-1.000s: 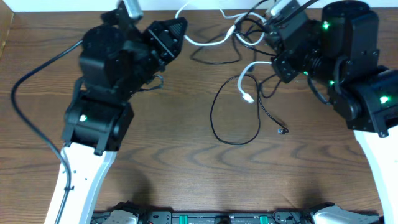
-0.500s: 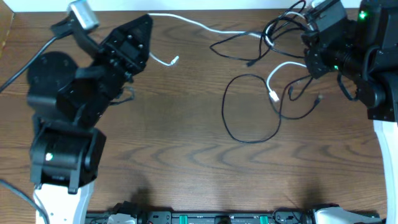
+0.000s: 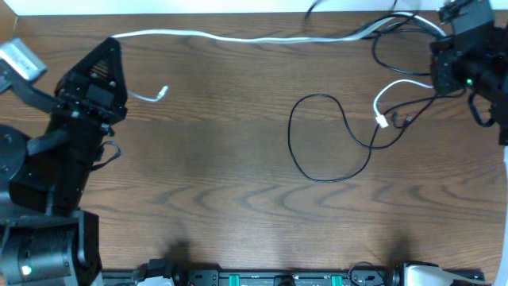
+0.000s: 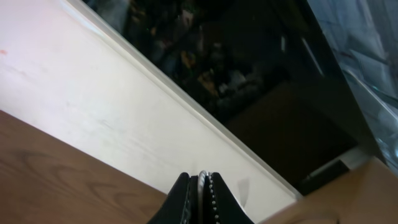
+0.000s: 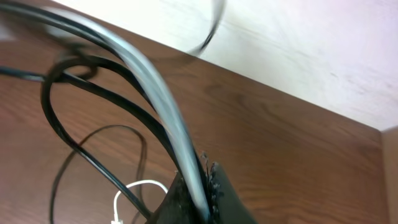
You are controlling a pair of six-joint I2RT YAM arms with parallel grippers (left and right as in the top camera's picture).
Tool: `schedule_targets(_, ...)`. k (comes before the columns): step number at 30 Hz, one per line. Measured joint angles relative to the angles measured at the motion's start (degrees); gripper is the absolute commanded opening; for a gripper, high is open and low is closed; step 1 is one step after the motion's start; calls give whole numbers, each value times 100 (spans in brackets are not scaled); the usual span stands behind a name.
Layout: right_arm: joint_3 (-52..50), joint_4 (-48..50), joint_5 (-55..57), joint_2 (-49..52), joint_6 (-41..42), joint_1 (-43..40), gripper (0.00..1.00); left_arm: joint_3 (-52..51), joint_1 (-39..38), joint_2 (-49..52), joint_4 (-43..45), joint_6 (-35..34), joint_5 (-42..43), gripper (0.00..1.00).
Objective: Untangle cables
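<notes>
Cables lie spread over the far half of the brown table. One long white cable runs in an almost straight line along the far edge, from the left gripper over to the right side. The left gripper is at the far left of the table. Its two fingers are pinched tight together, with the long white cable squeezed between them. A short bit of that cable sticks out past the fingers and ends in a small plug that hangs in the air.

The right gripper is at the far right corner. Its fingers are also pinched tight on the long white cable. Thin black cords run down next to it to the same spot, and I cannot tell if they are pinched too.

A black cable makes one big round loop on the table, right of the middle. A short white cable curls down just beside that loop, near the right gripper.
</notes>
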Motion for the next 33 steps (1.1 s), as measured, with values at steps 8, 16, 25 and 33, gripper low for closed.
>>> schedule_targets(8,0,-15,-76,-4,-31,-485,1,0,560,-37,-103,146,249,8)
schedule_targets(16,0,-22,-111,-11,-44,-1005,1,0,1360,-44,-101,188,317,8)
schedule_targets(25,0,0,-13,-15,-46,-1563,1,0,2640,-44,-92,190,643,8)
schedule_targets(33,0,85,24,-15,-46,-2087,2,0,2728,-44,63,448,367,8)
